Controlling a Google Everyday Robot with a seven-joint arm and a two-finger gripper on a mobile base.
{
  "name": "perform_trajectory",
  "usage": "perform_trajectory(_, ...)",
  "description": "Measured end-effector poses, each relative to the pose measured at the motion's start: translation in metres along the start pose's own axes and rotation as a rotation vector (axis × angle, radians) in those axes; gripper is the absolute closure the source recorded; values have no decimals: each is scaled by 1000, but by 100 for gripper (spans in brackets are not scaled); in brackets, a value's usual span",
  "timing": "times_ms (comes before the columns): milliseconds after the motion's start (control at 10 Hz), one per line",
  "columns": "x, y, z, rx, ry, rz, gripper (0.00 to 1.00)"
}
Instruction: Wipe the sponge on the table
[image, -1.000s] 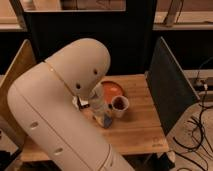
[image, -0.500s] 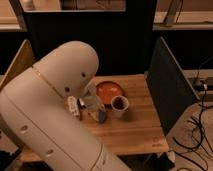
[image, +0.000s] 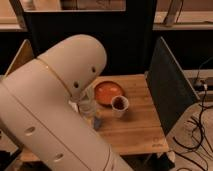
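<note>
Sitting nr plate (image: 107, 92): gripper (image: 88, 108); table (image: 141, 128) bare twd front edge.

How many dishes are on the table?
2: an orange plate mid-table, a white cup at its near right edge. The arm may hide more. The pincer is left of the cup.

text: none readable (anywhere) | gripper (image: 89, 109): low over table (image: 142, 127)

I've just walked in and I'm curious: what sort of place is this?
Probably a robot test lab: a wooden table fenced by dark panels, loose cables at right, and the gripper low beside an orange plate.
</note>
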Motion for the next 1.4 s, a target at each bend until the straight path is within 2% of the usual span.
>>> perform_trajectory(100,15,-2,2,11,21,-4,100)
perform_trajectory(200,20,-5,3,19,31,1,100)
perform_trajectory(400,32,-29,15,87,80,40,100)
perform_trajectory(700,16,-50,20,179,111,66,100)
perform_trajectory(800,8,-57,20,211,111,71,100)
perform_trajectory(1000,-10,-64,14,247,89,85,100)
perform_trajectory(1200,-32,-53,3,258,52,66,100)
perform_trajectory(1300,-35,-44,1,245,39,51,100)
perform_trajectory(1400,-33,-29,1,216,36,28,100)
